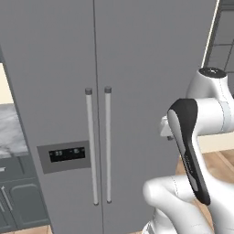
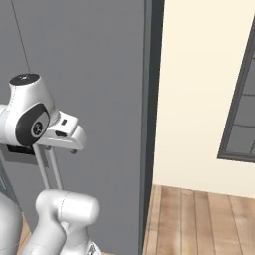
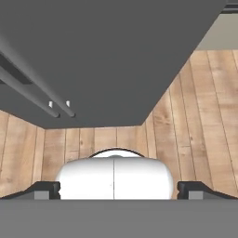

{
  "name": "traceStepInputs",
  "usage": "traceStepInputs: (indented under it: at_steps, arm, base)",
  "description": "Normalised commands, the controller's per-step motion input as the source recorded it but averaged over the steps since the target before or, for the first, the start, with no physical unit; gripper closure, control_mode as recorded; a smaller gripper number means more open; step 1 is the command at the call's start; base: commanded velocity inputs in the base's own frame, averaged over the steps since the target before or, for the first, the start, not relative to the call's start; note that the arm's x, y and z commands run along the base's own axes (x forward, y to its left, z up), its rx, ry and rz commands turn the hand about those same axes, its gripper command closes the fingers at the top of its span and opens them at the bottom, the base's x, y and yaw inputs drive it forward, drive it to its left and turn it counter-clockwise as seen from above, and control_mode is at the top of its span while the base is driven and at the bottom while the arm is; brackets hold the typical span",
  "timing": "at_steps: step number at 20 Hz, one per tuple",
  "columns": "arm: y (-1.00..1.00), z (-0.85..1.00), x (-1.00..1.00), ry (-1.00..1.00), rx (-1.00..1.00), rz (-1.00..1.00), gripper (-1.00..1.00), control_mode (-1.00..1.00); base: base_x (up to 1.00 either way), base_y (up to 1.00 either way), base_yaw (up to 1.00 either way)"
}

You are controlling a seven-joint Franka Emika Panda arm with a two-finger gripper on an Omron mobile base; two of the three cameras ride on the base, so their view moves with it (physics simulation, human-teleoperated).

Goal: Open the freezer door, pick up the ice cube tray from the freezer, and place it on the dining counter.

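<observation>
The freezer door (image 1: 55,82) is the left grey door of the tall fridge and is closed. It carries a dark dispenser panel (image 1: 66,155) and a long silver bar handle (image 1: 91,146). The ice cube tray is hidden behind the closed door. The dining counter is out of view. My gripper (image 3: 118,190) is open, its fingertips (image 3: 46,189) spread wide with nothing between them. It hangs in front of the fridge to the right of both handles and points down at the floor, well clear of the freezer door. The hand view shows the lower ends of the two handles (image 3: 59,109).
The plain right fridge door (image 1: 151,68) has its own bar handle (image 1: 108,146). A small marble counter (image 1: 11,132) over dark cabinets (image 1: 18,201) stands left of the fridge. A cream wall, a dark-framed window (image 2: 241,99) and wooden floor (image 2: 199,219) lie to the right.
</observation>
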Motion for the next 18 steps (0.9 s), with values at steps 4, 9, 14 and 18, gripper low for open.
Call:
traceStepInputs:
  at_steps: [4,9,14,18]
  arm:
    - [0.00,0.00,0.00,0.00,0.00,0.00,-1.00,1.00]
    - [0.00,0.00,0.00,0.00,0.00,0.00,-1.00,1.00]
    - [0.00,0.00,0.00,0.00,0.00,0.00,-1.00,1.00]
    - [0.00,0.00,0.00,0.00,0.00,0.00,-1.00,1.00]
  base:
    - [0.46,0.00,0.00]
    - [0.17,-0.03,0.00]
    - [0.00,-0.26,0.00]
    - [0.00,-0.21,0.00]
